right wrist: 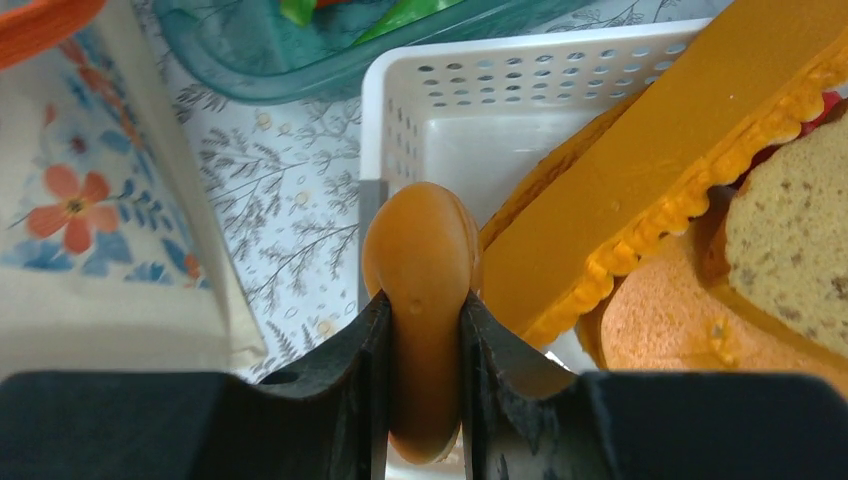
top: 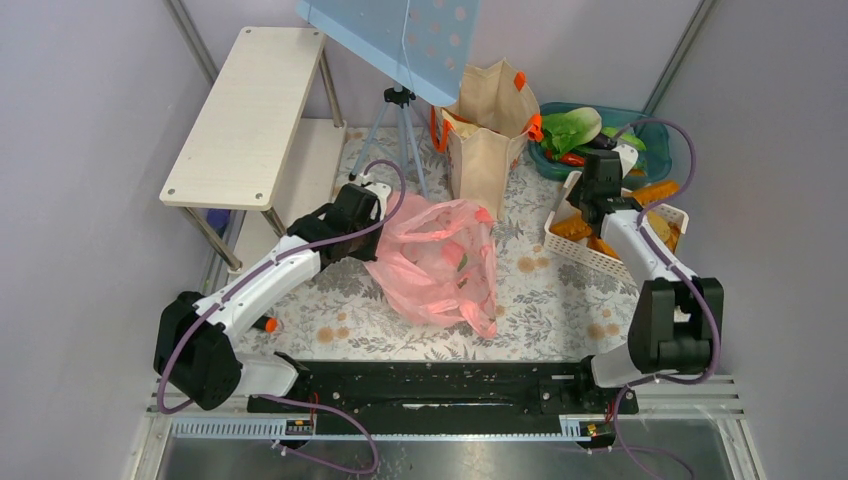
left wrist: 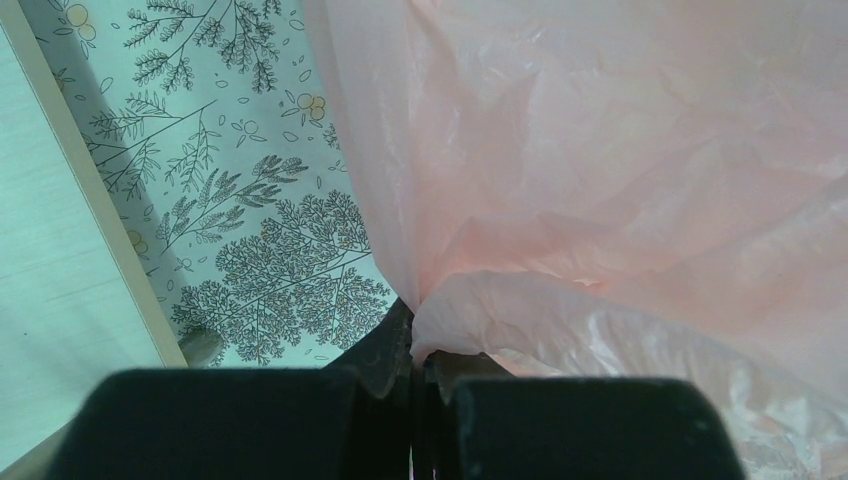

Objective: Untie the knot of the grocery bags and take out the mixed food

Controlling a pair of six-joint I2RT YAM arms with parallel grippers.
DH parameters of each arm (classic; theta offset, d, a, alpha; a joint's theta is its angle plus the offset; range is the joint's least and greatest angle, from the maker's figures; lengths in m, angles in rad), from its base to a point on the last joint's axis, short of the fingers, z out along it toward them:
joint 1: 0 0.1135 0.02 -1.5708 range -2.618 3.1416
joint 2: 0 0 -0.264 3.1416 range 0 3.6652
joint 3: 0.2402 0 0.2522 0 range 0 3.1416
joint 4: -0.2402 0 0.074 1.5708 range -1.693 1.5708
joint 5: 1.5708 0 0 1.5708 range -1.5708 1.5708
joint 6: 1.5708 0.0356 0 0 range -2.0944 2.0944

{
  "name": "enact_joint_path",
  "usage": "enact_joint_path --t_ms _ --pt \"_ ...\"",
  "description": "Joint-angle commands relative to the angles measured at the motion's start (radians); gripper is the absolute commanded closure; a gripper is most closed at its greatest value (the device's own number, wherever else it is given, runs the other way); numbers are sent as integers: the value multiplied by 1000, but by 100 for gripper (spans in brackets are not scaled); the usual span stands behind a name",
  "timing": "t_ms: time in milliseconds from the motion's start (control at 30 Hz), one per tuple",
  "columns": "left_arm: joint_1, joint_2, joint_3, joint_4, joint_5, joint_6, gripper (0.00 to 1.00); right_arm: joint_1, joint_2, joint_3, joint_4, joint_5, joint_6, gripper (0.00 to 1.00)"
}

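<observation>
The thin, crinkly, translucent pink plastic grocery bag [top: 440, 262] lies slumped mid-table, a fold pinched in the left gripper [left wrist: 415, 365]; the film looks light, limp and slippery, best taken at gathered folds. The right gripper [right wrist: 422, 330] clamps a smooth brown oblong bread-like toy [right wrist: 420, 270] over the white perforated plastic basket [right wrist: 480, 90], firm enough to hold mid-body

1. A crinkly pink plastic bag [top: 440, 262] is lying mid-table on a floral cloth [top: 540, 300].
2. The left arm's gripper [top: 385, 212] is touching the bag's left edge.
3. The right arm's gripper [top: 583, 205] is reaching over a white basket [top: 590, 255].
4. A beige tote [top: 487, 135] is standing upright behind the bag.
</observation>
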Motion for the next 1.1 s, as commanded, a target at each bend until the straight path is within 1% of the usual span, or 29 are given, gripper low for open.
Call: enact_joint_path --t_ms 0,100,200,300,367,400,500,600,633,733,800,833,967,1033,1067 --pt "4 0 5 17 -11 18 100 -33 59 65 116 51 11 69" --pt "3 2 6 15 -15 19 100 -39 100 78 113 36 2 62" --pt "4 3 4 15 -19 20 100 -74 122 84 104 23 1 41" --pt "3 3 4 16 -24 22 100 -92 125 84 102 -2 -4 15" --pt "3 4 4 15 -30 22 100 -97 117 86 100 -17 -16 3" --pt "3 3 3 15 -34 22 100 -97 112 89 96 -22 -20 1" --pt "5 -1 5 17 -37 19 100 -97 82 97 81 -40 -34 1" --pt "17 -8 8 18 -68 12 100 -97 12 85 83 -114 -36 1" --pt "26 -13 14 21 -79 7 100 -97 -14 75 101 -171 -42 0" --pt "71 -22 59 27 -90 -10 100 -91 -74 66 166 -466 -89 0" --pt "121 -13 120 23 -88 -13 100 -69 -96 87 172 -595 -140 0" --pt "142 4 155 14 -93 -15 100 -54 -104 99 165 -625 -178 1" --pt "205 75 283 -17 -121 -19 100 75 -130 126 152 -638 -367 0" --pt "213 116 336 -25 -116 -16 100 96 -123 132 182 -644 -396 1" --pt "214 134 358 -33 -116 -14 98 96 -114 143 190 -643 -398 1"
